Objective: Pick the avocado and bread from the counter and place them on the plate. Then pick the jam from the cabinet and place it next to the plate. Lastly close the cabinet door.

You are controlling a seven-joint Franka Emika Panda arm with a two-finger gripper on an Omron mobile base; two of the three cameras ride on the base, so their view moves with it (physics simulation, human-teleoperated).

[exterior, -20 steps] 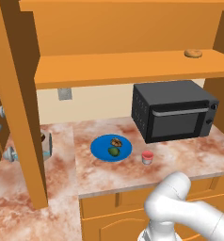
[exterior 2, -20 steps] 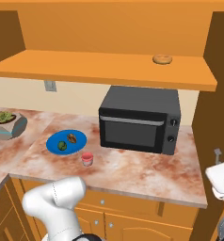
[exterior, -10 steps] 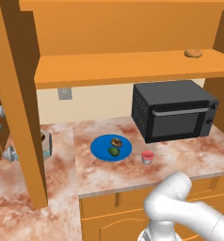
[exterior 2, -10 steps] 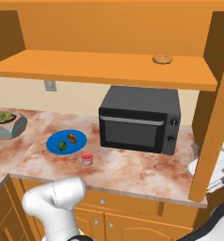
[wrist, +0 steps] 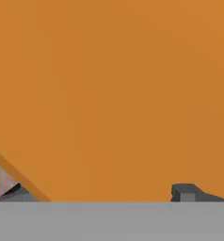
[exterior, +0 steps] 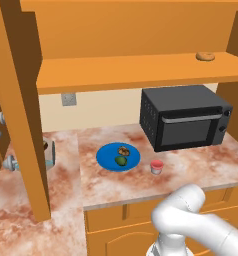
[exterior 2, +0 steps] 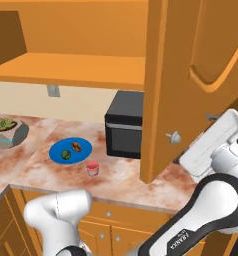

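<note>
And the tool (wrist: 109, 195) is right up against the cabinet door (exterior 2: 191, 85), flat orange wood with a raised arched panel and a small round knob, one dark fingertip (wrist: 183, 192) showing low in the hand view, so whether the fingers are spread or pressed together I cannot tell. Well away on the marbled reddish-brown tabletop (exterior: 201, 165), the glossy blue plate (exterior: 106, 159) carries the dark green avocado (exterior: 121, 160) and the speckled brown bread (exterior: 123, 150). The pinkish-red jam (exterior: 157, 166) stands just beside the plate, before the black microwave (exterior: 186, 117); no writing legible.
</note>
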